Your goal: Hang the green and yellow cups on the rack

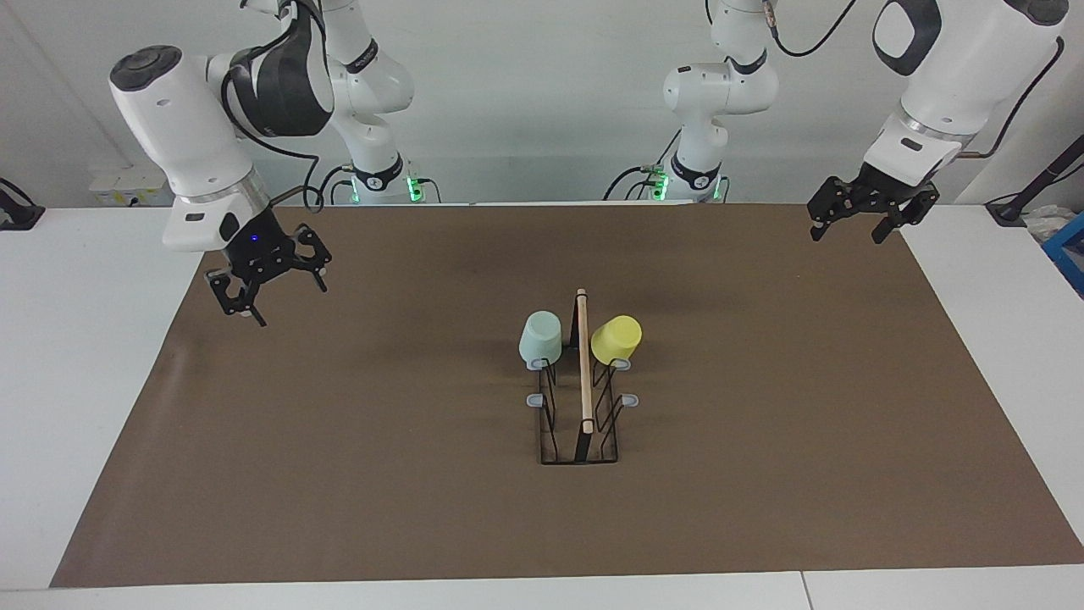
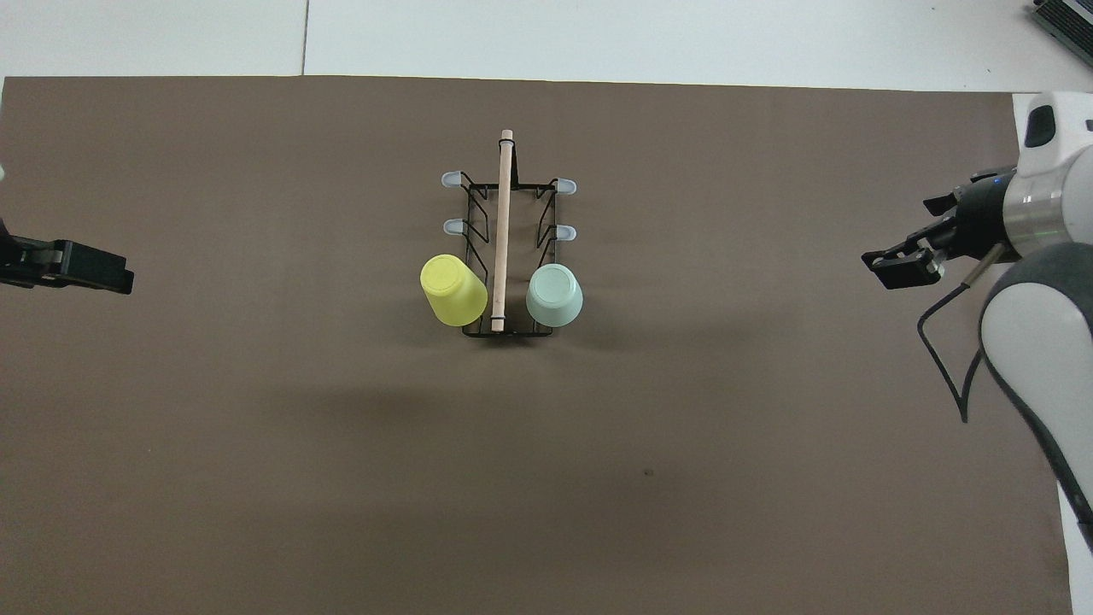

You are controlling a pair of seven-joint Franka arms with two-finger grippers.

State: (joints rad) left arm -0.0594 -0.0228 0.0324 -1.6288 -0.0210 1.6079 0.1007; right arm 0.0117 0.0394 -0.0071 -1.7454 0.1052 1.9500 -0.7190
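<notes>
The rack (image 1: 584, 381) stands in the middle of the brown mat, its wooden rod running away from the robots; it also shows in the overhead view (image 2: 504, 205). The pale green cup (image 1: 540, 337) (image 2: 555, 295) hangs upside down on the peg nearest the robots, on the right arm's side. The yellow cup (image 1: 616, 339) (image 2: 452, 290) hangs tilted on the matching peg on the left arm's side. My right gripper (image 1: 290, 303) (image 2: 901, 260) is open and empty above the mat's edge at its own end. My left gripper (image 1: 847, 235) (image 2: 68, 266) is open and empty above the mat's edge at its end.
The brown mat (image 1: 339, 440) covers most of the white table (image 1: 85, 339). Several grey-tipped pegs (image 1: 628, 400) on the rack carry nothing. A blue box (image 1: 1069, 254) sits at the table's edge at the left arm's end.
</notes>
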